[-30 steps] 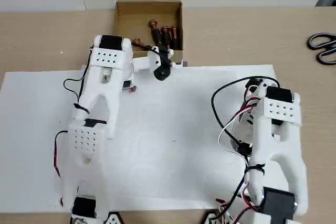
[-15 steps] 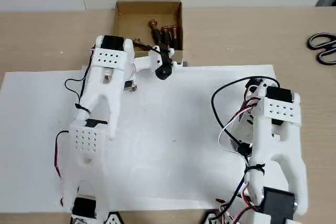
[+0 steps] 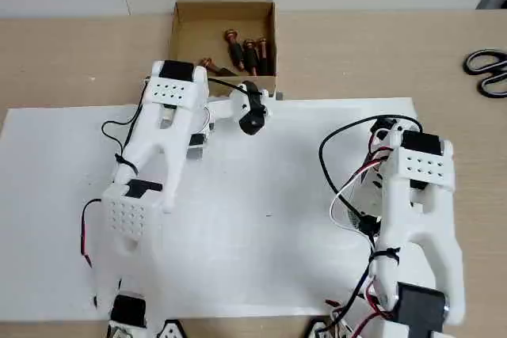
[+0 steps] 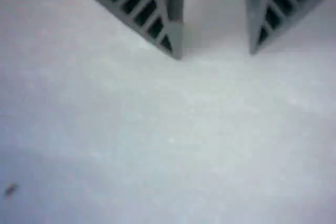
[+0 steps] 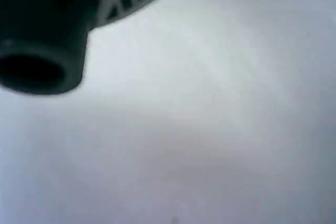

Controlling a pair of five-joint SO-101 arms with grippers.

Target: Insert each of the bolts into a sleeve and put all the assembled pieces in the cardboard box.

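Wooden tabletop (image 3: pixel 356 53) has the small brown cardboard box (image 3: pixel 190 37) with the coppery metal bolt-and-sleeve pieces (image 3: pixel 242 49) lying inside, probably hard, slick and rolly, so I'd pinch mid-shaft, while the left gripper (image 4: pixel 214 52) hangs empty over white paper (image 3: pixel 261 219), jaws apart.

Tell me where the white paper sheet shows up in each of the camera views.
High view: the white paper sheet covers the middle of the table, its far edge by the cardboard box.
Left wrist view: the sheet lies under the open left end effector.
Right wrist view: the sheet spreads behind a dark rounded part.
Shared landmark: the sheet itself.
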